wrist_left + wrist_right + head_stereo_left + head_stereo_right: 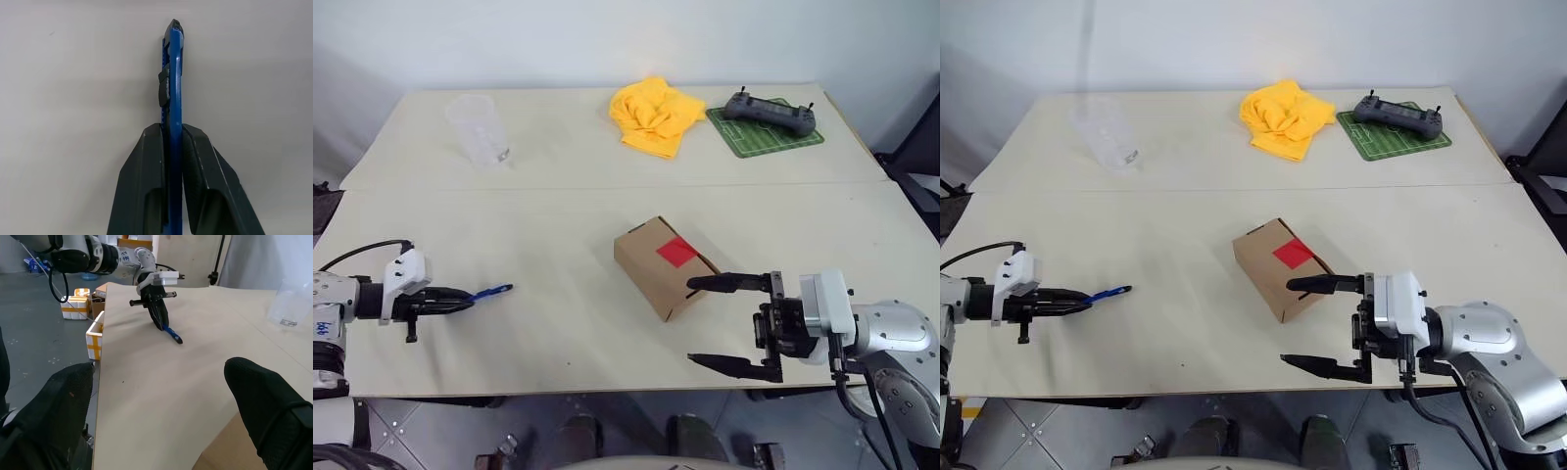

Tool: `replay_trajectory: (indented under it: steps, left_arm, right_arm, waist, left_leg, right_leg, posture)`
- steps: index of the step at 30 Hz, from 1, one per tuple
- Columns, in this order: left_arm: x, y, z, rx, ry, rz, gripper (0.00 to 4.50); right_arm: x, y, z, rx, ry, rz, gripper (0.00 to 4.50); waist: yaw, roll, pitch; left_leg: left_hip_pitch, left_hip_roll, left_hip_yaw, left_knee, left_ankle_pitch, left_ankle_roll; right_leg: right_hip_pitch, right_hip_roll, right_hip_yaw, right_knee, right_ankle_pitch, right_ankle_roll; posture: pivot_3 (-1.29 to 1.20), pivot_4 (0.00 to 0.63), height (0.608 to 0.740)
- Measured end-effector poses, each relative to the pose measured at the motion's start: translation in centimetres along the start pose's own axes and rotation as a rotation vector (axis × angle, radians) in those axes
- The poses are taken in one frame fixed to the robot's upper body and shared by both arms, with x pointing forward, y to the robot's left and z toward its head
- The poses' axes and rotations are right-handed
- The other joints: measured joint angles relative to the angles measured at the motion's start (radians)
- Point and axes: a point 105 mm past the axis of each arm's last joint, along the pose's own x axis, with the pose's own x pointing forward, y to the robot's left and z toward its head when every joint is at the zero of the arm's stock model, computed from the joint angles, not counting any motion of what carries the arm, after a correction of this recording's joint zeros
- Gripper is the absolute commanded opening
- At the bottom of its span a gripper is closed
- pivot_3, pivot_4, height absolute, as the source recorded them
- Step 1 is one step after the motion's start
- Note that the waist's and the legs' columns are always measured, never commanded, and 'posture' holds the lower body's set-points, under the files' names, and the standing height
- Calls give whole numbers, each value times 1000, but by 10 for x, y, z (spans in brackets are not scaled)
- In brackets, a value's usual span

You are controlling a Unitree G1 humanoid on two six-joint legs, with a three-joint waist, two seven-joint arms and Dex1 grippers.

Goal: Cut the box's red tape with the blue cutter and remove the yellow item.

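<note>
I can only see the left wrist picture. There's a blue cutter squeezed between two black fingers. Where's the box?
Observer: The box sits in the middle of the table, off to the right of the left gripper that holds the cutter.
Operator: Is the red tape cut yet?
Observer: I see no cut; the red tape looks whole on the closed box.
Operator: What's the other hand doing?
Observer: The right gripper is wide open beside the box, one finger by the box's near corner.
Operator: Anything yellow?
Observer: A yellow cloth lies at the far edge, next to a black controller.
</note>
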Motion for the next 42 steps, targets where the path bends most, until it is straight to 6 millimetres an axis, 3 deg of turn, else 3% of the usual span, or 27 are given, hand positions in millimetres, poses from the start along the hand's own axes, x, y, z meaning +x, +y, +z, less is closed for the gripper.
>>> replay_trajectory:
  steps: [3, 6, 13, 20, 29, 36, 42]
  left_arm:
    - [2, -8, 2, -9, -8, -19, 1177]
    - [7, -20, 7, 23, -11, -51, 2100]
    - [12, -36, 11, 36, -21, -105, 2100]
    - [-1, -19, 4, 61, 13, 5, 2100]
    - [-10, -11, -3, 27, -9, 82, 2100]
    - [-13, 8, 10, -12, -104, 211, 2100]
    - [-13, 12, 7, -37, -111, 247, 2100]
  right_arm:
    - [0, 0, -1, 3, 2, -1, 4500]
    - [-1, 1, -3, 5, 10, -5, 4500]
    - [-1, 1, -3, 7, 13, -7, 4500]
    - [0, 1, -4, 13, 11, -7, 4500]
    - [1, 0, -5, 13, 11, -26, 4500]
    - [1, -1, -6, 17, 8, -35, 4500]
    - [3, -1, -7, 22, 5, -44, 4500]
  waist:
    - [-1, 0, 0]
    - [1, 0, 0]
    - [1, 0, 0]
    - [-2, -1, 1]
    - [-18, -1, 1]
    - [-19, -4, 3]
    - [-21, -5, 3]
  left_leg:
    - [0, 1, 0, -1, -1, 0]
    - [0, 3, 0, -1, -1, 0]
    - [0, 3, 0, -1, -3, 1]
    - [0, 2, 0, -1, -4, -1]
    - [0, 3, 1, 0, -4, -1]
    - [-1, 8, 1, 0, -5, -1]
    - [-1, 9, 2, -1, -5, -2]
  right_leg:
    - [0, 0, 0, -5, 0, 0]
    - [0, 0, 0, -6, 0, 0]
    - [0, 0, 0, -8, 0, 0]
    - [-1, 3, 0, -8, 0, 0]
    - [-1, 4, 0, -8, 0, 0]
    - [-1, 4, 0, -6, 0, 0]
    - [-1, 6, 0, -6, 0, 0]
  posture:
    - [0, 150, 740]
    - [0, 150, 740]
    - [0, 150, 740]
    - [0, 150, 740]
    - [0, 150, 740]
    - [0, 150, 740]
    - [0, 150, 740]
